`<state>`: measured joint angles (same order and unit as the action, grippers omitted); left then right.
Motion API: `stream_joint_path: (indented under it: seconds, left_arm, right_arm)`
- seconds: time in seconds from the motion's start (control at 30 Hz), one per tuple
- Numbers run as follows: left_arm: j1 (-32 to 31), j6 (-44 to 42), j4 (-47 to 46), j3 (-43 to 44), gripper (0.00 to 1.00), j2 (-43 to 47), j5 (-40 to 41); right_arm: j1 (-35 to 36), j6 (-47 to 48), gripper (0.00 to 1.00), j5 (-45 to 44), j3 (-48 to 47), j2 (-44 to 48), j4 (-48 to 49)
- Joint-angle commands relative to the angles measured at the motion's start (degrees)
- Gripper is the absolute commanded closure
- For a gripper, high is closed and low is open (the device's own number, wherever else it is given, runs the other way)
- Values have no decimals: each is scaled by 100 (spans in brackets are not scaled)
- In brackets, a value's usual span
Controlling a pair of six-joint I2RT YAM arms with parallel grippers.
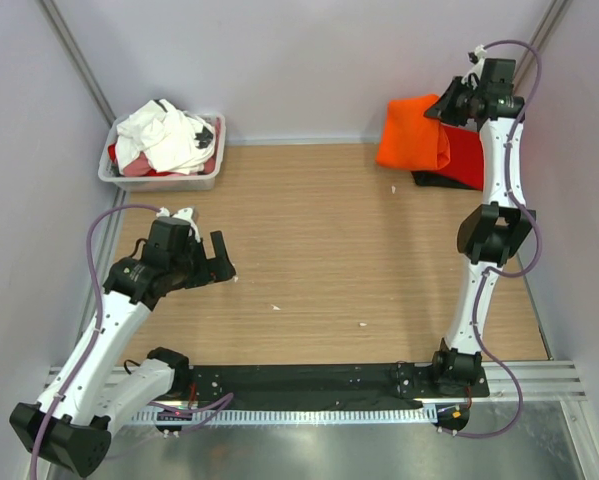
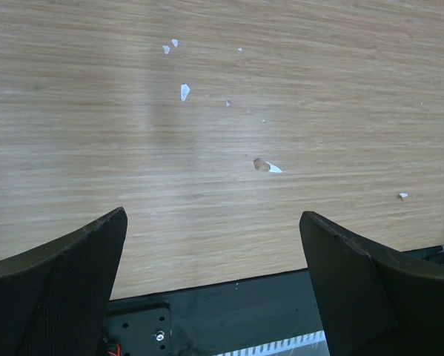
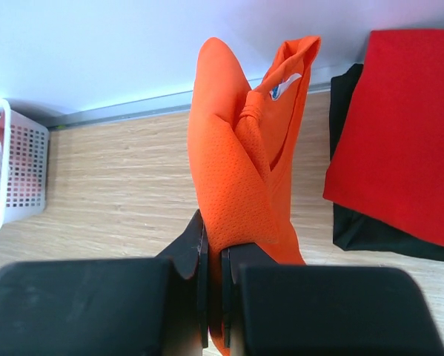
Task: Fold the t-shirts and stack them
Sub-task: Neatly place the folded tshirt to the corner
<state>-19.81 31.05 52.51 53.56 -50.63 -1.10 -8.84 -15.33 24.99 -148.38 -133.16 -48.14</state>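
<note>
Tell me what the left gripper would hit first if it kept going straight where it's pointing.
Most likely the bare wooden table. The open left gripper angles down at it, with only tiny white scraps nearby and nothing else in line; depth is uncertain.

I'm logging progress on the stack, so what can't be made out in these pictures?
- Black shirt: top view, mostly under the red shirt; its fold is hidden.
- Shirts in the tub: top view, heaped; count unclear.
- Orange shirt: right wrist view, lower end hidden behind the right claw.

White arms (image 1: pixel 104 335), black joints (image 1: pixel 492 232), seemingly lilac cables (image 1: pixel 92 255)
</note>
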Motion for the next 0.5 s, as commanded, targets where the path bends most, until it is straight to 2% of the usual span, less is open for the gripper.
stream_joint_path:
  seconds: [0.0, 0.23, 0.47]
  left_arm:
    - [74, -11, -215, 5, 0, 9, 5]
    - [83, -2, -233, -12, 0, 36, -4]
    - [83, -2, -241, -12, 0, -17, 22]
  right_arm:
    - [-117, -198, 99, 331, -350, 264, 288]
    - [-583, -706, 99, 1015, -368, 160, 822]
    - [-961, -937, 99, 1429, -464, -412, 956]
